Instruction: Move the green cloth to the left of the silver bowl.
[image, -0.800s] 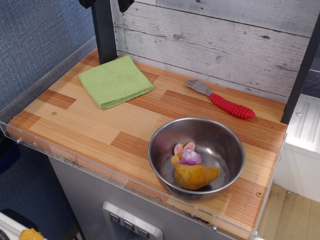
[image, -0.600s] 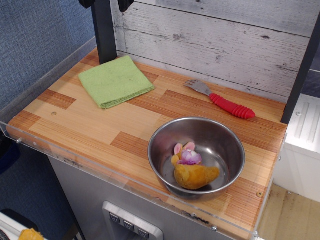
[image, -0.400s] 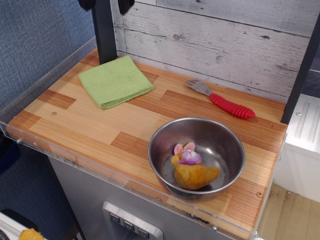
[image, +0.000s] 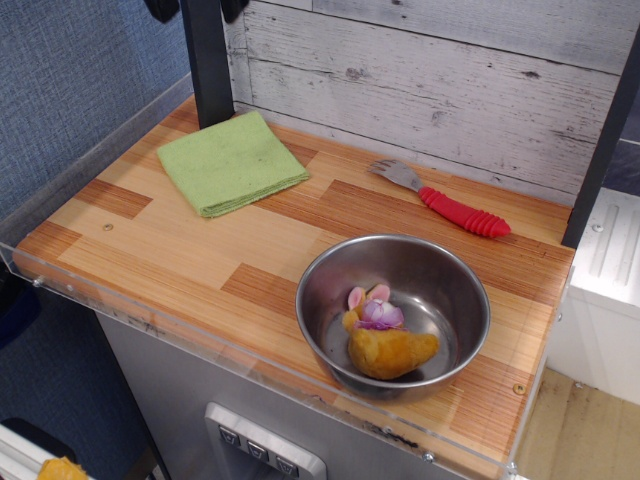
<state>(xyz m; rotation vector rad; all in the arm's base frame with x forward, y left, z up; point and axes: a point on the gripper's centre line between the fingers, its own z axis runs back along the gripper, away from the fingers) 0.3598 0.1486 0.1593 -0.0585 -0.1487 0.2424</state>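
Cloth (image: 231, 161) — flat, well apart from bowl (image: 392, 312)

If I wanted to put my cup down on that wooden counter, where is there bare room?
The widest bare stretch is the front left, between the green cloth and the silver bowl. A smaller bare patch lies mid-counter, between the cloth, the red-handled fork and the bowl. The front right is crowded by the bowl, which holds a toy.

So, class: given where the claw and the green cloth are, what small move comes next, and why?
Probably lower the claw toward the green cloth: it sits at the frame's top edge, above the cloth, which lies flat and untouched at the back left.
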